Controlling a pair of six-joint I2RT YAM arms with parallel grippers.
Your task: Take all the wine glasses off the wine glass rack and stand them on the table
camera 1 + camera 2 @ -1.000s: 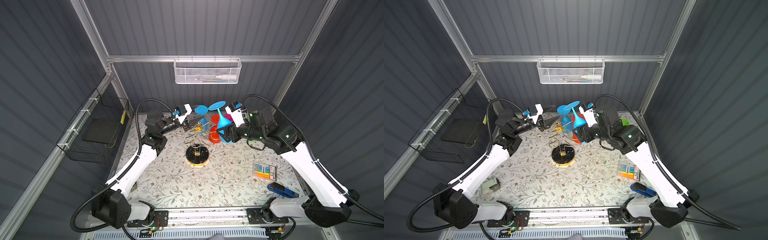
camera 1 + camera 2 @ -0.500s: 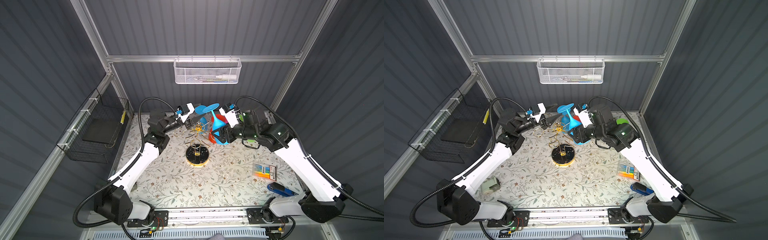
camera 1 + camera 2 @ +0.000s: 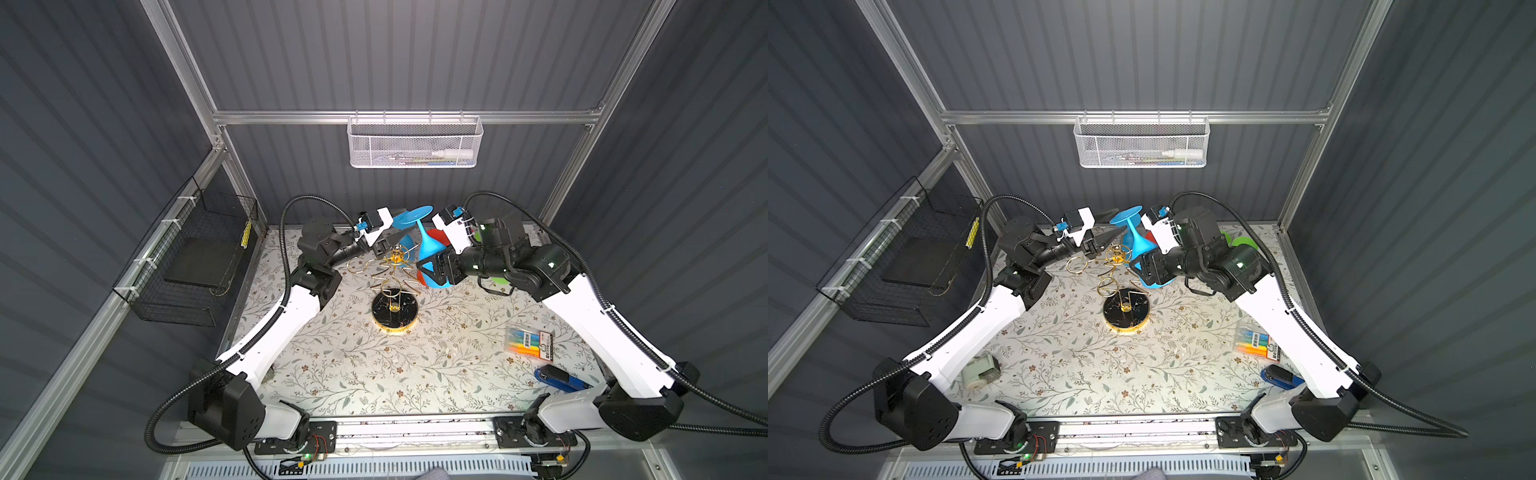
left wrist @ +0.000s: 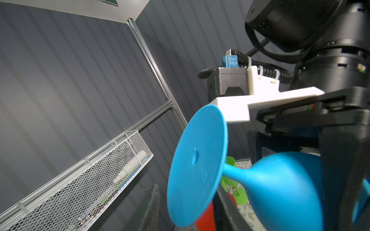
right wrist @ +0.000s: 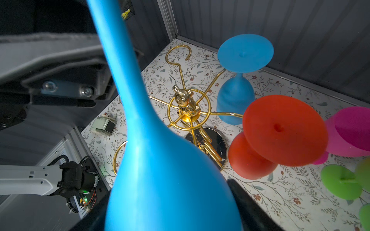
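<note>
Right gripper (image 3: 432, 271) is clamped on the bowl of the blue wine glass (image 3: 427, 249). The glass is foot-up and tilted, just beside the top of the gold rack (image 3: 394, 309). Cannot tell whether the stem is fully clear of the wire.

Left gripper (image 3: 1116, 224): jaws apart near the glass's foot, gripping nothing.

A red glass (image 5: 280, 130) and a second blue glass (image 5: 236, 96) hang on the rack arms.

Handling, as judged:
- Matte and opaque; looks like moulded plastic or silicone. Likely light and not brittle, perhaps slightly yielding.
- Bowl is round and tapering, so it could slide in the grip under a sideways pull.
- Best hold is the bowl's widest part, where it is gripped now.
- The wide foot is what would snag a loop, so draw outward along the arm.
</note>
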